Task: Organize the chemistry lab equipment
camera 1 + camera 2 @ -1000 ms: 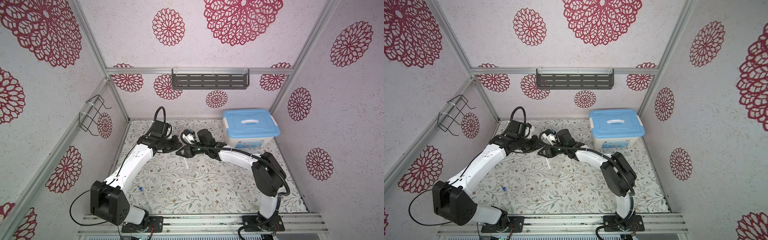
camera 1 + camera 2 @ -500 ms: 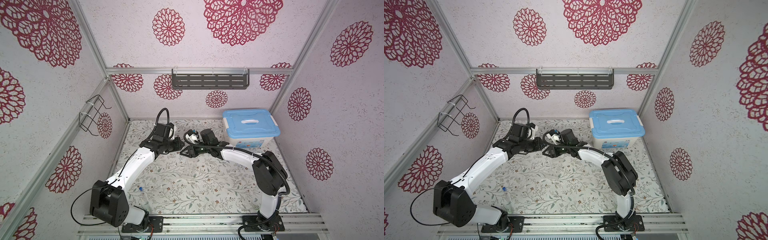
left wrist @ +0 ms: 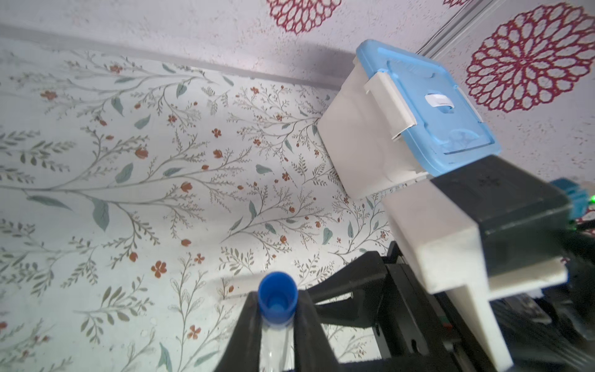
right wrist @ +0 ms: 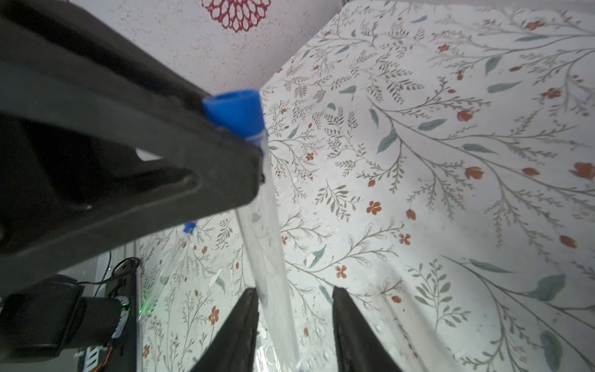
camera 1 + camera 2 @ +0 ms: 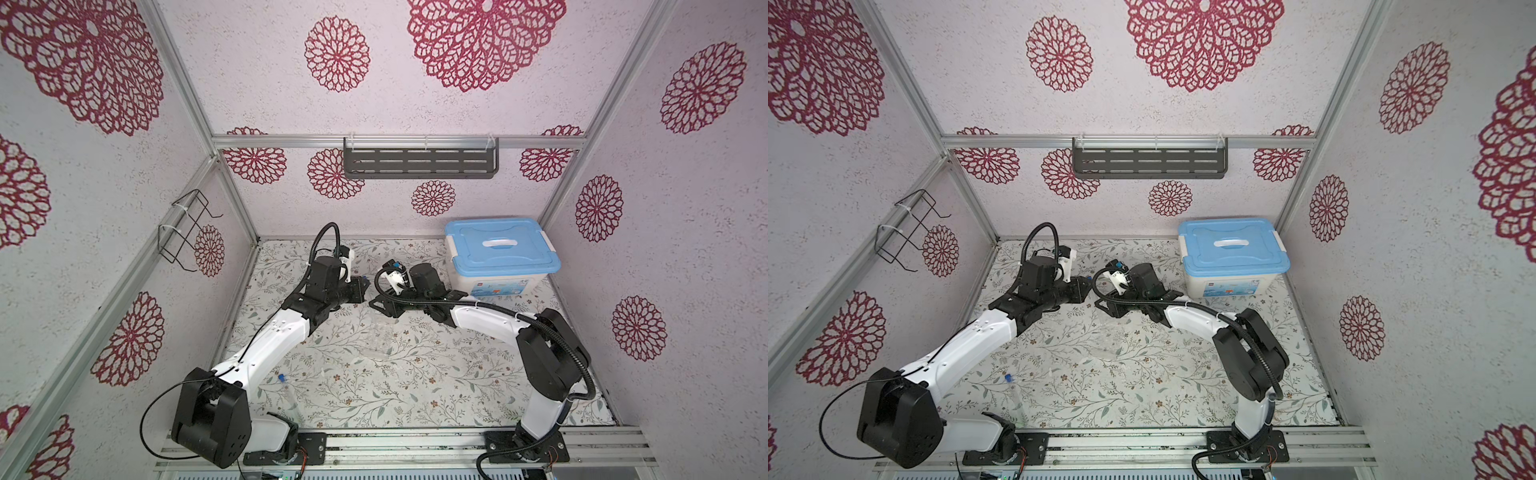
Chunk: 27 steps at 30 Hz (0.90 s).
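My left gripper [image 3: 277, 299] is shut on a slim clear tube with a blue cap [image 3: 277, 298], held above the floral mat. In the right wrist view the same tube [image 4: 264, 232] runs from the left gripper's fingers [image 4: 193, 161] down between my right gripper's [image 4: 294, 291] fingers, against one finger and clear of the other, so that gripper is open. In both top views the two grippers [image 5: 361, 289] [image 5: 376, 305] meet at mid-back. A second capped tube [image 5: 286, 388] lies near the left arm's base. The clear rack [image 5: 378, 338] stands mid-mat. A thin pale stick [image 4: 396, 319] lies on the mat.
A white box with a blue lid [image 5: 500, 253] stands at the back right, close behind the right arm. A dark shelf [image 5: 419, 162] hangs on the back wall and a wire basket [image 5: 187, 228] on the left wall.
The right gripper has moved a little to the right, away from the left one, and they stay close together. The right gripper's jaws have widened off the tube, while the left gripper keeps hold of it.
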Tool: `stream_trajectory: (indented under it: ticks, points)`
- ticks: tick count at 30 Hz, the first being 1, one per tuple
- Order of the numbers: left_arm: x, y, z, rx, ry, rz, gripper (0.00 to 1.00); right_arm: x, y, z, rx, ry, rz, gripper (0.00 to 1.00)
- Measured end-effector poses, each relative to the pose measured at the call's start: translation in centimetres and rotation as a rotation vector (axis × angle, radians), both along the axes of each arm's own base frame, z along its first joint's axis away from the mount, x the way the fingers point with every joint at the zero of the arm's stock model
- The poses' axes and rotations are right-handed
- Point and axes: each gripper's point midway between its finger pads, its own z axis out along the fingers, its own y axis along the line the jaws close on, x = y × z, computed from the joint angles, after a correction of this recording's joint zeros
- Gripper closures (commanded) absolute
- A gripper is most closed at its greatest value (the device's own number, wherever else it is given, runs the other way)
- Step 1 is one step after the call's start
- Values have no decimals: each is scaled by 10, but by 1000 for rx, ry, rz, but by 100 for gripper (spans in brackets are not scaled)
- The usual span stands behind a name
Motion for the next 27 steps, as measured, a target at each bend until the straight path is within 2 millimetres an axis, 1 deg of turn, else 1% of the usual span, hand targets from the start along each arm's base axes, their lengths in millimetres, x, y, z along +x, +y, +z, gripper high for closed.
stream_trajectory:
  ticks: [2, 4, 6, 8, 10, 12, 16, 19, 23, 27]
  points:
    - [1, -1, -3, 2, -36, -4, 83, 2, -2, -2, -8, -30, -5, 52]
    - [2, -3, -6, 6, -73, -11, 83, 4, -2, -2, -14, -65, -5, 50]
    - [2, -5, -6, 13, -107, -21, 83, 6, -1, 3, -9, -99, 2, 46]
    - [3, -10, -2, 18, -158, -38, 83, 5, -2, 7, -6, -134, 11, 44]
    - [3, -15, 2, 14, -218, -55, 83, 1, -6, 11, -3, -170, 19, 43]
    - [3, -18, 2, 9, -263, -65, 83, -6, -12, 13, -3, -203, 29, 42]
    - [0, -22, -9, 12, -334, -83, 84, -20, -26, 18, -6, -255, 38, 41]
    - [-5, -25, -16, 35, -389, -106, 84, -27, -35, 21, -9, -284, 32, 40]
    - [-10, -31, -15, 59, -468, -144, 84, -31, -43, 22, -18, -301, 13, 40]
    - [-13, -37, -9, 75, -523, -179, 84, -30, -48, 23, -27, -307, -6, 39]
